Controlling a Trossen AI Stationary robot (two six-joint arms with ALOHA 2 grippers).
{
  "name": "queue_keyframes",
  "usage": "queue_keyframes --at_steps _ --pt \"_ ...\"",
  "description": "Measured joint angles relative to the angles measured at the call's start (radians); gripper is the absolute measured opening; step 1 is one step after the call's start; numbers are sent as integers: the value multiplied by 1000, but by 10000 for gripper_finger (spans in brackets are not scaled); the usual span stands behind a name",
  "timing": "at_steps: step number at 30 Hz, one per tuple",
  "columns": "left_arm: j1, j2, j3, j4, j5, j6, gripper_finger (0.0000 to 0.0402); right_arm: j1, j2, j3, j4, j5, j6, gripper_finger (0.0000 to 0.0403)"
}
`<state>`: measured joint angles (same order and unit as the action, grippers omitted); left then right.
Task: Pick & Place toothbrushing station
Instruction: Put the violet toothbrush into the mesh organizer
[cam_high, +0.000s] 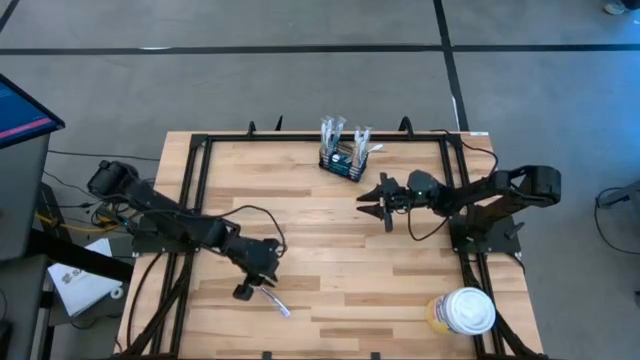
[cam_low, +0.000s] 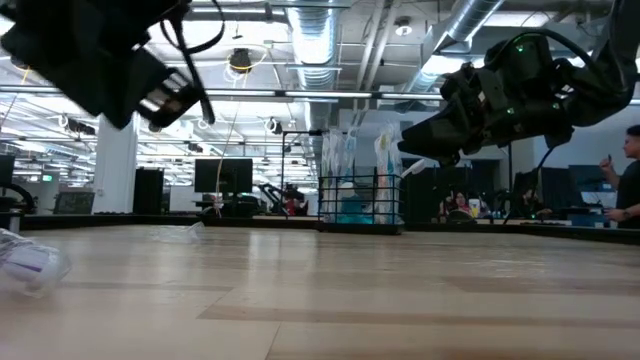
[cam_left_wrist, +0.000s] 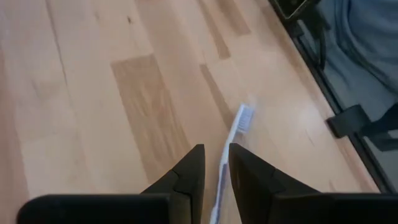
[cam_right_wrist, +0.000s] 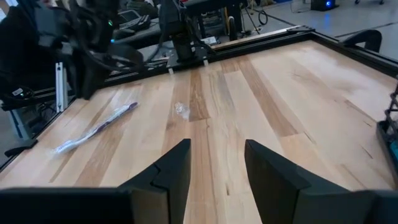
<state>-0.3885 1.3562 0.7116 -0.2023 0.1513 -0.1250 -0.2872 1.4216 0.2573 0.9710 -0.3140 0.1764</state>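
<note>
The toothbrushing station (cam_high: 345, 160), a small black wire-mesh box with several wrapped toothbrushes standing in it, rests on its base near the table's far edge; the low view shows the station (cam_low: 360, 205) too. A wrapped white-and-purple toothbrush (cam_high: 276, 304) lies flat on the wood near the front. My left gripper (cam_left_wrist: 216, 155) hovers just over this toothbrush (cam_left_wrist: 233, 140), fingers a narrow gap apart, with the handle showing through the gap. My right gripper (cam_high: 372, 205) stands open and holds nothing, just to the near right of the station.
A round white-lidded yellowish tub (cam_high: 465, 310) stands at the near right corner. A small clear scrap (cam_right_wrist: 180, 109) lies mid-table. Black frame rails (cam_high: 195, 170) run along the table's edges. A person (cam_low: 630, 170) shows in the room behind.
</note>
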Motion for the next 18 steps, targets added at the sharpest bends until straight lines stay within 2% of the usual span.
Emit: queue_keyframes --at_steps 7,18 --pt "-45 3 -87 5 -38 -121 88 20 0 0 3 0 0 136" --pt "-63 3 -168 16 -36 -143 185 25 0 0 1 0 0 136"
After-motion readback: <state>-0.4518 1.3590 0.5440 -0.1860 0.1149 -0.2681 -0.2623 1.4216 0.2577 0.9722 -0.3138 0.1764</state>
